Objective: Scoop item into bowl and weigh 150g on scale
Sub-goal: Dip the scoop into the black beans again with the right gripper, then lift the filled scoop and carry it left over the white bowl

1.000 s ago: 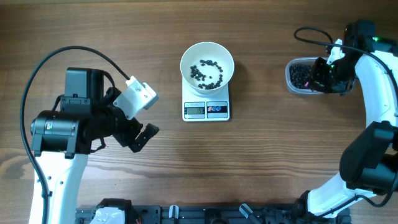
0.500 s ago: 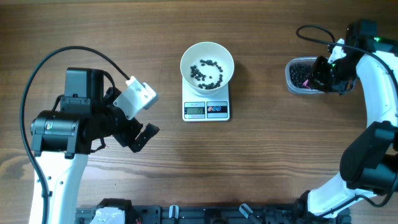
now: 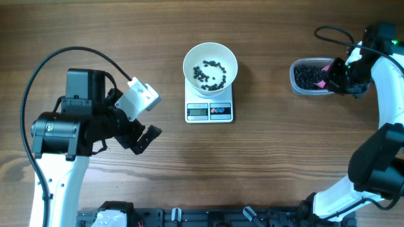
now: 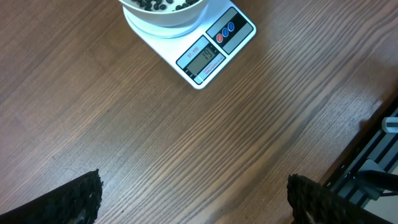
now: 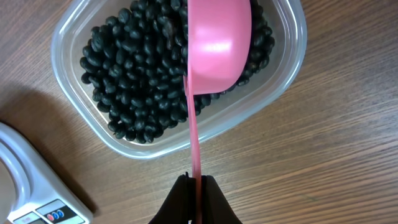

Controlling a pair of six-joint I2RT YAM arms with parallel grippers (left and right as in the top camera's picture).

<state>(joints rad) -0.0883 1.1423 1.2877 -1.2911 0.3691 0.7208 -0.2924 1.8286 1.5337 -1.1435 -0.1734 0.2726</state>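
Mostly the black beans (image 5: 137,81) lie heaped in the clear tub (image 5: 81,134), with only a thin scatter of them in the white bowl (image 3: 190,58) on the scale (image 3: 209,111).

The bowl sits on the scale's platform at the middle of the wooden table (image 3: 284,157). The scale's grey display and three buttons show at its front edge, the digits too small to read surely. The tub stands well apart to the right. A pink scoop (image 5: 217,43) is over the bean heap, the cup's rounded back toward the wrist camera; whether it touches the beans cannot be told. The right gripper (image 5: 196,186) is clenched on the scoop's thin handle. The left gripper (image 4: 194,199) hangs spread wide and empty over bare table, left of the scale and apart from it.
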